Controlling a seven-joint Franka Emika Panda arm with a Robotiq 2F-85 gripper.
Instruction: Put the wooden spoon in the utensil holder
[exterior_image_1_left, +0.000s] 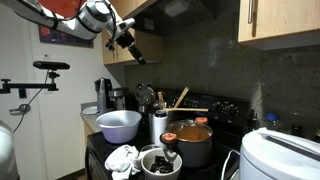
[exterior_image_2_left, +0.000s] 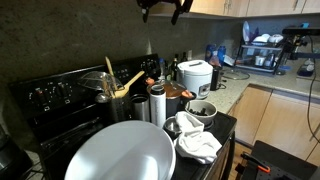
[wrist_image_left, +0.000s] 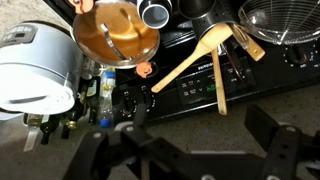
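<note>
My gripper (wrist_image_left: 200, 118) is open and empty, high above the stove; it shows near the top in both exterior views (exterior_image_1_left: 129, 42) (exterior_image_2_left: 165, 9). The slim pale wooden spoon (wrist_image_left: 219, 78) shows in the wrist view as a thin straight handle running out from the utensil holder's mouth. In an exterior view it shows as a pale stick (exterior_image_1_left: 190, 110) leaning out sideways. The utensil holder (exterior_image_1_left: 158, 124) is a shiny metal cylinder beside the pot, with handles sticking out (exterior_image_2_left: 113, 98). A browner wooden utensil (wrist_image_left: 185, 66) leans out of it too.
A steel pot with orange contents (exterior_image_1_left: 192, 140) (wrist_image_left: 115, 33) stands next to the holder. A wide white mixing bowl (exterior_image_1_left: 118, 125) (exterior_image_2_left: 120, 160), a white rice cooker (wrist_image_left: 35, 65) (exterior_image_2_left: 192, 75), a small light bowl (exterior_image_1_left: 160, 162) and a white cloth (exterior_image_1_left: 123, 158) crowd the counter.
</note>
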